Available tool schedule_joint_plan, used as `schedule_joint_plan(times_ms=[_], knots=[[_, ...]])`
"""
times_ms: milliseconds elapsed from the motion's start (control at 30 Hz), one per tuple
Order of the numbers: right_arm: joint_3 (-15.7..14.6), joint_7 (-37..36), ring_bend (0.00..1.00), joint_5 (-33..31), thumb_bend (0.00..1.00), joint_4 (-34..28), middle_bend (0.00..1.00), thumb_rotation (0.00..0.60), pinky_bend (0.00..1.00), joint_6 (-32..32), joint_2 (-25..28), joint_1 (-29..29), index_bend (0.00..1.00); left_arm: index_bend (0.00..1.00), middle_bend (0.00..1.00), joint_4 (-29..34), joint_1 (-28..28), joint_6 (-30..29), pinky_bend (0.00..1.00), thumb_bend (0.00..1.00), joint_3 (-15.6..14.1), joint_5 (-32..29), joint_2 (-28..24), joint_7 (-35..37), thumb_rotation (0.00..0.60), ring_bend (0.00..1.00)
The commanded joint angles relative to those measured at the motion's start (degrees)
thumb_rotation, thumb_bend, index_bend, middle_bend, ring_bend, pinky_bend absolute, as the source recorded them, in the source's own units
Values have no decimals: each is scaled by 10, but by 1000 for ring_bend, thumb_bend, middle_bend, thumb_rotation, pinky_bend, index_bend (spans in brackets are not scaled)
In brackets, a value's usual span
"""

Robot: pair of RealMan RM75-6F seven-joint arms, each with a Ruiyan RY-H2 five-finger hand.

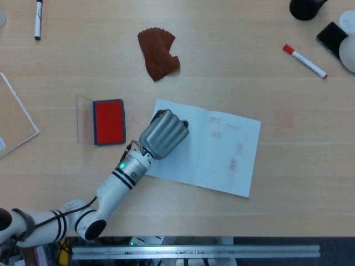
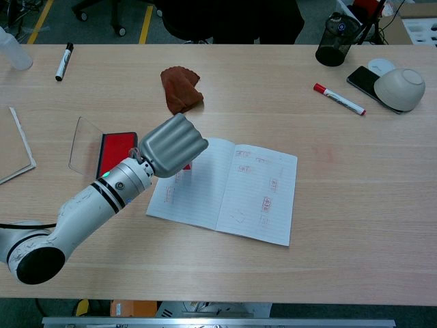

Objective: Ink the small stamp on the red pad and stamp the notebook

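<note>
While gripping small stamp (image 2: 186, 166), left hand (image 2: 173, 145) over notebook (image 2: 235, 188)

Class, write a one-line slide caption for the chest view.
Left hand holding a small red stamp over the open lined notebook, beside the red ink pad.

Two markers are counted: one red-capped (image 1: 304, 60), one black-capped (image 1: 37, 19). One notebook (image 1: 222, 155), one red pad (image 1: 108, 121), one brown cloth (image 1: 158, 54), one bowl (image 2: 399, 89) and one phone (image 2: 362, 79) are seen.
</note>
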State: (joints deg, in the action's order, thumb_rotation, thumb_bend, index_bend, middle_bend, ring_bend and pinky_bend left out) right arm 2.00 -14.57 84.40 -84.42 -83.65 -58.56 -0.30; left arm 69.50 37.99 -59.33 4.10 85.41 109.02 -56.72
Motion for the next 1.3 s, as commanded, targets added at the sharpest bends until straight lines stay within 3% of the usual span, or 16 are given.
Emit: schedule_joint_plan(times_ms=[33,600,1300], knots=[[0,1,179,0,304,-1,275,600,223,1,0,0,149,567,956,-11,4,4,1000,275,-1,-3,6,5,600,985],[0,-1,179,-6,304,3,275,600,222,0,0,-5,149,569,956,-69,19,18,1000,275,-17,-2,36,5,600,985],[1,-7,179,-10,304,11,275,600,223,3,-3,-7,149,548,951,-63,33,38,1000,275,-10,-28,36,-35,600,982]])
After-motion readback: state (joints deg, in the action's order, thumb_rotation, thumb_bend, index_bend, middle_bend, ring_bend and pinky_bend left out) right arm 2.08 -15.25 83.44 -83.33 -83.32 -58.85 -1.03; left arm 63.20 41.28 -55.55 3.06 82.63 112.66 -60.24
